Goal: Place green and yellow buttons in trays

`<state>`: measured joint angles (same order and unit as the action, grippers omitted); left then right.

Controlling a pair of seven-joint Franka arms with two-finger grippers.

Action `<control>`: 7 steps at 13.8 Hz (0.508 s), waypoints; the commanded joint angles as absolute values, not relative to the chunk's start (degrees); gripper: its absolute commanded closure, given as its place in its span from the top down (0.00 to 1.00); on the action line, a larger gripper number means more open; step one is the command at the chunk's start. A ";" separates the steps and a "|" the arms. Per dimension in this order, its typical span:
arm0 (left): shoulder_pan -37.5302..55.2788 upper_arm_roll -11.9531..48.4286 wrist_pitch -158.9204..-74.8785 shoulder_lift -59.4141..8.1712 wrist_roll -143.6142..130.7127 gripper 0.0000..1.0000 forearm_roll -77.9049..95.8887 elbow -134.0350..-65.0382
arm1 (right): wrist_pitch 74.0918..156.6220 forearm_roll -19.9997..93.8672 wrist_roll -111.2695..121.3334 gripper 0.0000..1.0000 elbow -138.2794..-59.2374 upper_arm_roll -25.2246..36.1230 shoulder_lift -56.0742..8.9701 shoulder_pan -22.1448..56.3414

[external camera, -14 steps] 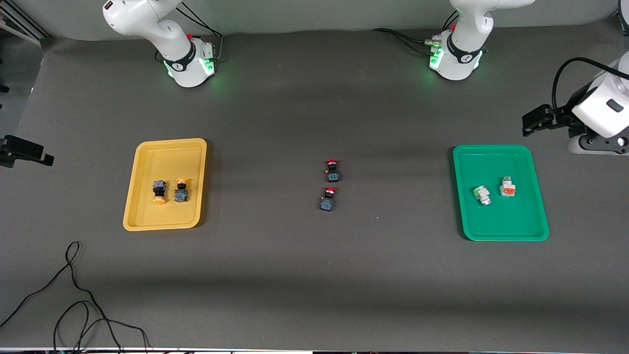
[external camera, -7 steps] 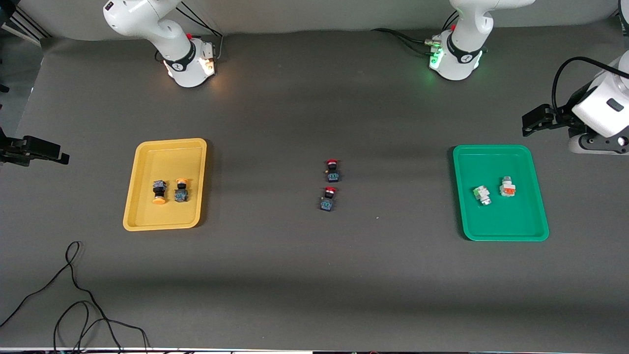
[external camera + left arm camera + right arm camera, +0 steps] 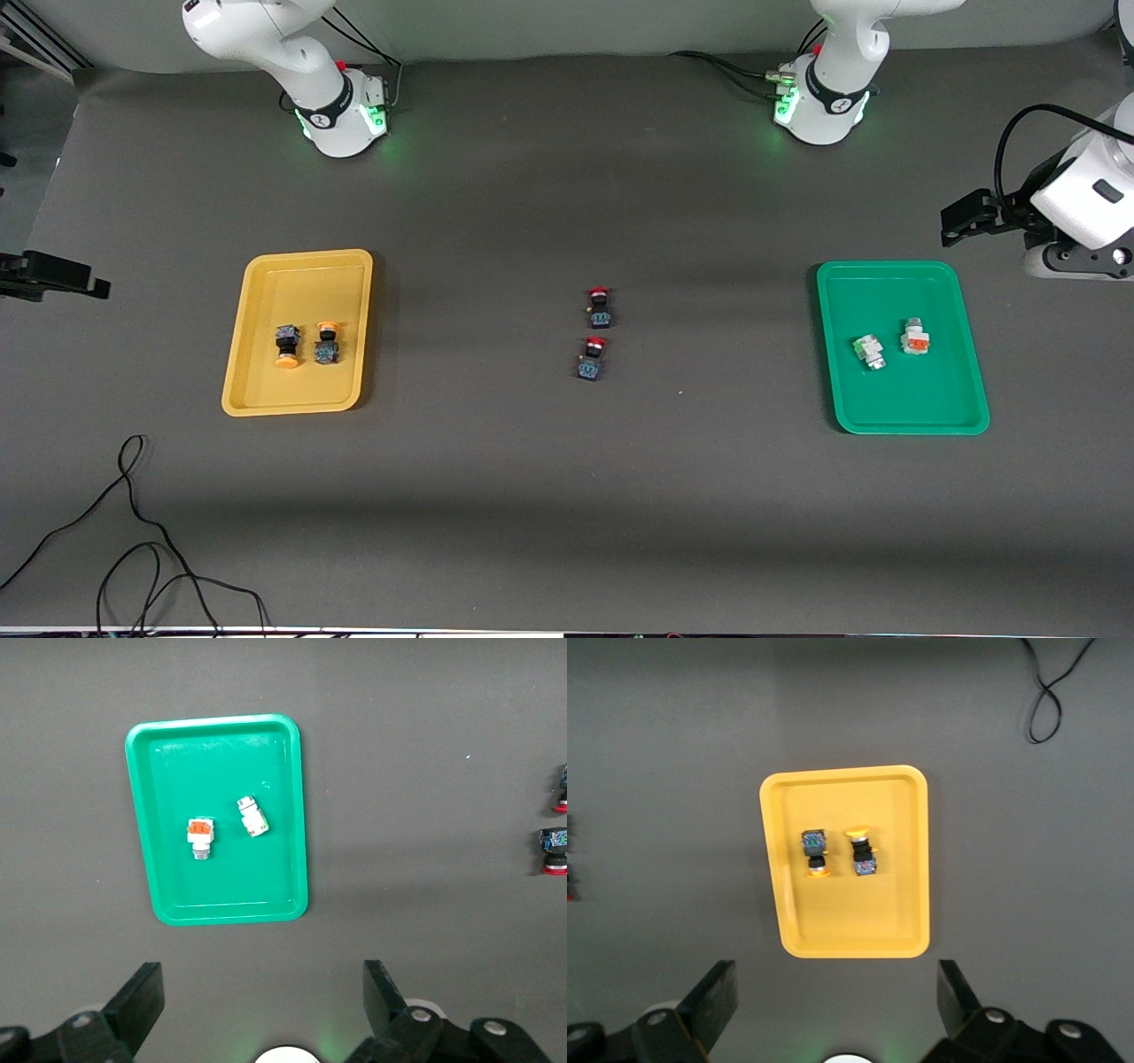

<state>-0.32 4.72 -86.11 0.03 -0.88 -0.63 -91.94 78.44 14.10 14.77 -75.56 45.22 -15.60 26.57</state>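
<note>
Two dark buttons with orange-yellow caps (image 3: 286,344) (image 3: 326,344) lie side by side in the yellow tray (image 3: 266,390) toward the right arm's end. Two white buttons, one marked green (image 3: 869,351) and one orange-red (image 3: 915,338), lie in the green tray (image 3: 912,425) toward the left arm's end. My left gripper (image 3: 261,983) hangs open and empty high over bare table between its base and the green tray (image 3: 168,895). My right gripper (image 3: 835,979) is likewise open and empty, high over the table beside the yellow tray (image 3: 850,935).
Two dark switches with red caps (image 3: 600,307) (image 3: 592,359) sit mid-table between the trays. A loose black cable (image 3: 133,532) lies near the front edge at the right arm's end. My left arm's white wrist and black gripper hang by the green tray.
The right arm's upper link shifted slightly and its base light flashed amber, then returned to green. A dark piece at the table edge by the yellow tray wavered. Buttons and trays stayed put.
</note>
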 commanded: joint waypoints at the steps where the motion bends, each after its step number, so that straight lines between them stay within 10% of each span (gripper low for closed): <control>1: 0.18 4.31 -86.48 0.35 -0.62 1.00 -0.18 -91.76 | 77.70 8.54 10.30 1.00 -77.08 33.62 -10.82 19.63; 7: 0.26 4.31 -86.57 0.26 -0.62 1.00 -0.18 -91.67 | 82.95 2.11 8.09 1.00 -87.34 17.05 -2.65 8.35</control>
